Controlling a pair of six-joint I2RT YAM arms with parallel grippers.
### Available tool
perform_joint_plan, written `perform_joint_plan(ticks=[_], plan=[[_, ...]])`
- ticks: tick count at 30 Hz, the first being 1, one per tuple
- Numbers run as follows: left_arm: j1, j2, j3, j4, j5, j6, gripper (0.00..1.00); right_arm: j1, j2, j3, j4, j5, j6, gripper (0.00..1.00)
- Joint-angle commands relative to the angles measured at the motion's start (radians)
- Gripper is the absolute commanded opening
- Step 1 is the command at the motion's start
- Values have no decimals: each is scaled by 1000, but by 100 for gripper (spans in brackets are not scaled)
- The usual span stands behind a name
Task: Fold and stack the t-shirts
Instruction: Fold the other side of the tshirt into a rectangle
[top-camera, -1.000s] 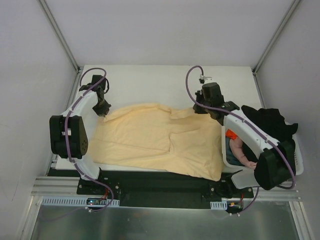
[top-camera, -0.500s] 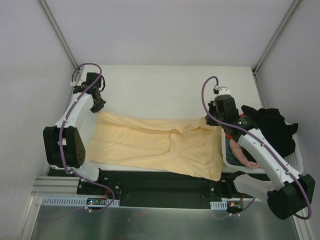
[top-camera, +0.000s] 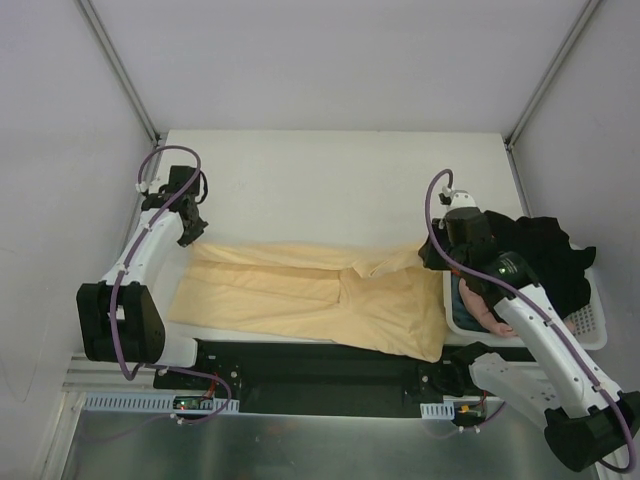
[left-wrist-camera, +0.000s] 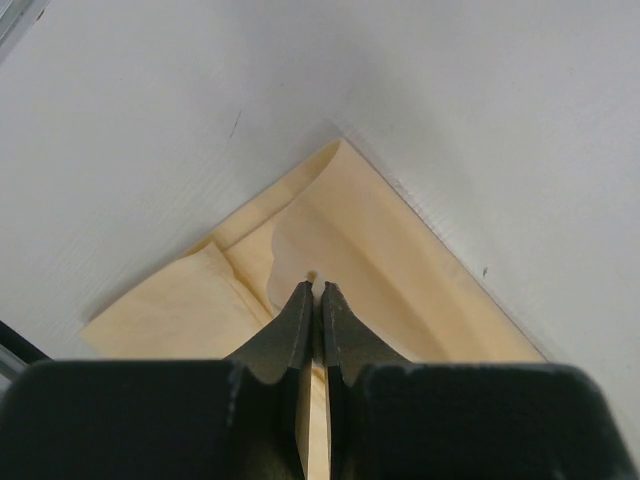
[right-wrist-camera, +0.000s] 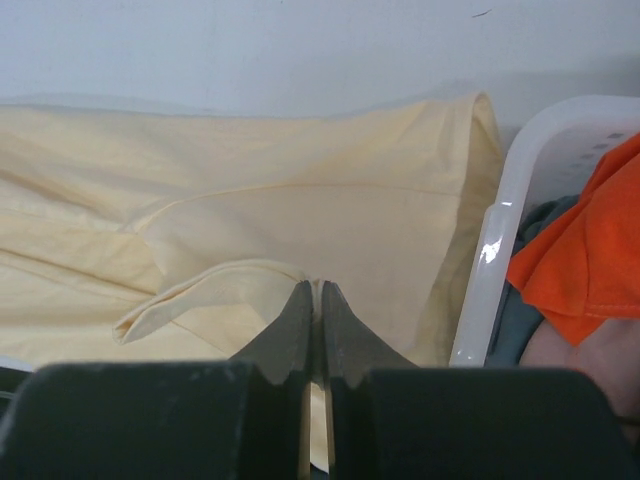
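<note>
The large pale peach-yellow t-shirt (top-camera: 300, 295) lies across the near half of the table, its far edge folded toward me. My left gripper (top-camera: 190, 238) is shut on the shirt's far left edge (left-wrist-camera: 300, 240). My right gripper (top-camera: 428, 258) is shut on the shirt's far right edge (right-wrist-camera: 260, 280), close to the basket. A black t-shirt (top-camera: 545, 250) hangs over the white lattice basket (top-camera: 590, 325). An orange t-shirt (right-wrist-camera: 590, 250) and a pinkish one (top-camera: 482, 308) lie inside it.
The basket's white rim (right-wrist-camera: 495, 260) stands just right of my right gripper. The white table (top-camera: 330, 190) stretches beyond the shirt to the back wall. Grey walls enclose the left, right and back. A black rail (top-camera: 320, 370) runs along the near edge.
Both grippers have pulled the shirt's far edge toward the near side, over its body. The shirt is now a narrower band. The right arm has swung right, beside the basket.
</note>
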Motion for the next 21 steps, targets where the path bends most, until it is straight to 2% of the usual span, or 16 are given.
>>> perform_joint_plan(ticks=[1, 7, 11, 17, 18, 21], plan=[[-5, -64, -38, -10, -34, -10, 0, 3, -49, -29, -55, -69, 13, 1], [-3, -82, -79, -8, -43, -5, 0, 5, -52, -98, -82, -140, 18, 1], [-3, -82, -119, -7, -52, -14, 1, 3, -56, -149, -170, -187, 18, 1], [-5, -74, -150, -8, -37, -28, 1, 5, -89, -238, -162, -292, 47, 1], [-5, -76, -163, -7, -38, -33, 2, 5, -84, -244, -164, -305, 53, 1], [-3, -94, -196, -10, -48, -57, 12, 3, -78, -269, -173, -309, 65, 3]])
